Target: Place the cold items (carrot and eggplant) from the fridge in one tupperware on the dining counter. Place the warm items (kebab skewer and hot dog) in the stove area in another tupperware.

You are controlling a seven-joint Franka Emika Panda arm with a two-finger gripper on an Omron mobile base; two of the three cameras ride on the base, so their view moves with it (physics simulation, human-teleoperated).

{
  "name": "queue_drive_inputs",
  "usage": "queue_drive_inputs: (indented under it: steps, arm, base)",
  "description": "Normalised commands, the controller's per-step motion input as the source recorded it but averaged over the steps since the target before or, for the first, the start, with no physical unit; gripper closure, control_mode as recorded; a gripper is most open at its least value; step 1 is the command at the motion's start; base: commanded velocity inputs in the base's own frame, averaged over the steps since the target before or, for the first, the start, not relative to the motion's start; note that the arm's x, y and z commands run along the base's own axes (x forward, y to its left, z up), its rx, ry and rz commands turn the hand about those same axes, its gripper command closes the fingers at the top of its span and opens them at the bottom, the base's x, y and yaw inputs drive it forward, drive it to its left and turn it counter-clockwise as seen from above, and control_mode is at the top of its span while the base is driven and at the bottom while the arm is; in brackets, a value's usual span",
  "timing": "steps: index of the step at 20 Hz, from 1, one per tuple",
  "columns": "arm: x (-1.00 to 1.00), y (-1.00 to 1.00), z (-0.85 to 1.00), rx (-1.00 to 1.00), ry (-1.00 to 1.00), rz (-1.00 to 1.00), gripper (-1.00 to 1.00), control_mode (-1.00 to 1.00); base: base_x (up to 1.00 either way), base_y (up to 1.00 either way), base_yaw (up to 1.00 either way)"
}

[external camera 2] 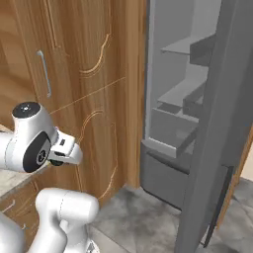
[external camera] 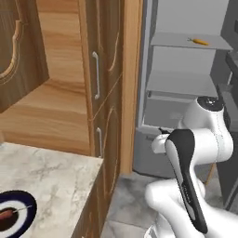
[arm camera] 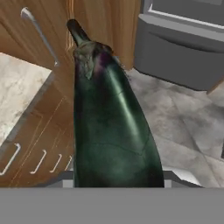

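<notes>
A dark green-purple eggplant (arm camera: 111, 131) runs lengthwise through the hand view, stem end pointing away, and my gripper (external camera: 161, 133) is shut on it. The fingertips show on either side of the eggplant. I hold it above the grey floor, between the wooden cabinets and the open fridge (external camera: 186, 83). An orange carrot (external camera: 199, 42) lies on the fridge's upper shelf. A dark-rimmed plate (external camera: 23, 223) on the marble counter (external camera: 56, 176) at lower left carries a reddish sausage-like piece (external camera: 5, 215); whether it is the hot dog or the kebab skewer I cannot tell. The tupperware is out of view.
Tall wooden cabinets (external camera: 100, 69) with metal handles stand left of the fridge. The open fridge door (external camera 2: 222, 123) fills the right side of the right base view. Grey tiled floor (arm camera: 183, 127) lies below the fridge's bottom drawer (arm camera: 179, 48).
</notes>
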Motion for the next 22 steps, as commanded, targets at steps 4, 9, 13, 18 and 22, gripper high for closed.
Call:
queue_drive_inputs:
  steps: [4, 9, 13, 18, 22]
  arm:
    - [0.00, 0.00, 0.00, 0.00, 0.00, 0.00, 1.00, 1.00]
    - [0.00, 0.00, 0.00, 0.00, 0.00, 0.00, 1.00, 1.00]
    - [0.00, 0.00, 0.00, 0.00, 0.00, 0.00, 1.00, 1.00]
    - [0.00, 0.00, 0.00, 0.00, 0.00, 0.00, 1.00, 1.00]
    - [0.00, 0.00, 0.00, 0.00, 0.00, 0.00, 1.00, 1.00]
  base:
    - [-1.00, 0.13, 0.50]
    - [-0.96, 0.08, 0.61]
    - [-0.95, 0.00, 0.64]
    - [-1.00, -0.18, 0.63]
    - [-1.00, -0.11, 0.67]
